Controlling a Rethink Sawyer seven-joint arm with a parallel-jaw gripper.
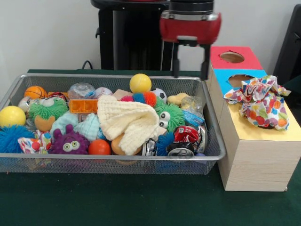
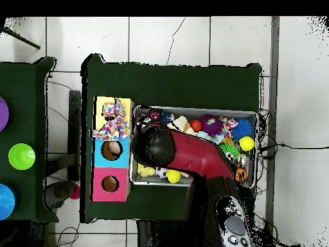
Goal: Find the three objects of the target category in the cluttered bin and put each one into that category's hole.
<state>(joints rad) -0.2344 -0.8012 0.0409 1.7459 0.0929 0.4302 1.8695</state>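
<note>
The wire mesh bin (image 1: 117, 76) is full of toys; it also shows in the overhead view (image 2: 257, 132). A heap of printed cloth (image 1: 261, 101) lies on the yellow top (image 1: 263, 132) of the wooden box and covers its hole. In the overhead view the cloth (image 2: 110, 122) hangs over the yellow top (image 2: 125, 103). One more printed cloth piece (image 1: 34, 142) lies in the bin's near left corner. My gripper (image 1: 190, 75) is open and empty, hanging above the bin's far right corner beside the boxes. In the overhead view the red arm (image 2: 193, 154) hides it.
A cream knitted cloth (image 1: 129, 120) lies mid-bin and a mint one (image 1: 87, 126) to its left, among balls, fuzzy toys and crushed cans (image 1: 186, 139). Behind the yellow top are the blue-topped hole (image 1: 240, 79) and the red-topped hole (image 1: 232, 57). Coloured cups (image 2: 21, 156) stand on a side table.
</note>
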